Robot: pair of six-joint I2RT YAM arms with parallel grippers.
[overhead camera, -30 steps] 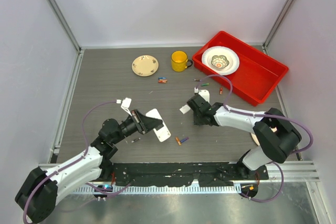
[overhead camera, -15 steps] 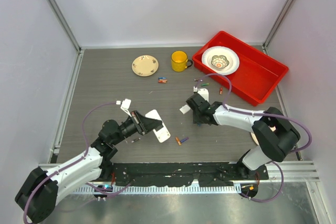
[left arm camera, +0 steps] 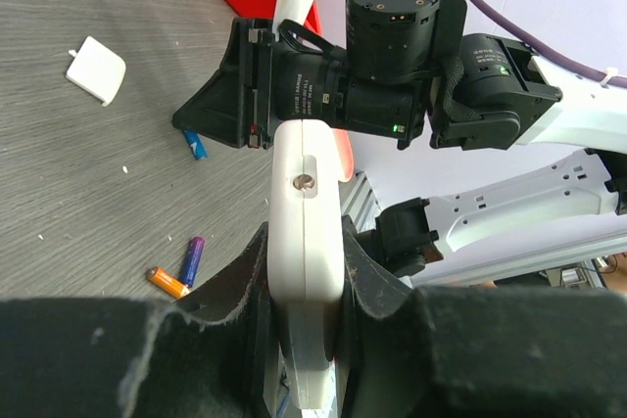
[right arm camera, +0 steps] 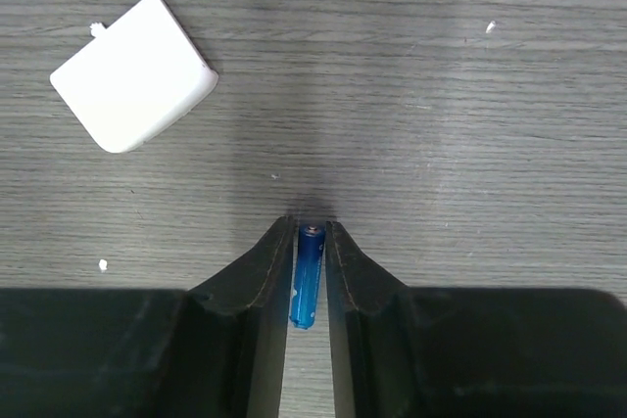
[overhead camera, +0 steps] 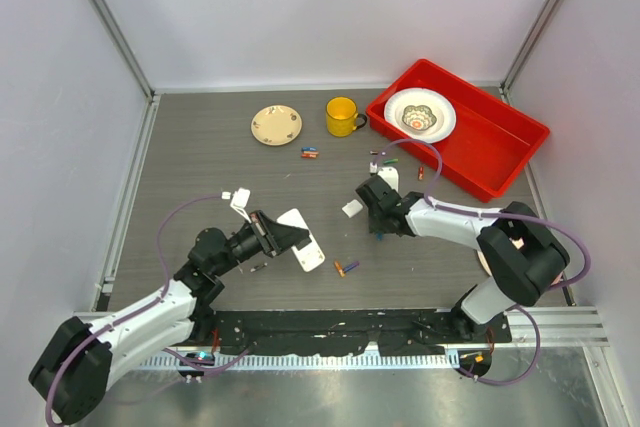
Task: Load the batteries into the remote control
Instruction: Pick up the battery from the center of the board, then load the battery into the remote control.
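My left gripper is shut on the white remote control, which it holds edge-on, tilted above the table. My right gripper is down at the table, its two black fingers pressed against either side of a blue battery that lies lengthwise between them. The left wrist view shows the same battery under the right gripper's tips. An orange battery and a purple one lie together between the arms. More batteries lie near the mug and by the tray.
A small white cover piece lies just left of the right gripper. At the back stand a yellow mug, a patterned plate and a red tray holding a bowl.
The right gripper has shifted a little towards the back, and its jaws have narrowed around the blue battery. The left arm and the remote control have not moved.
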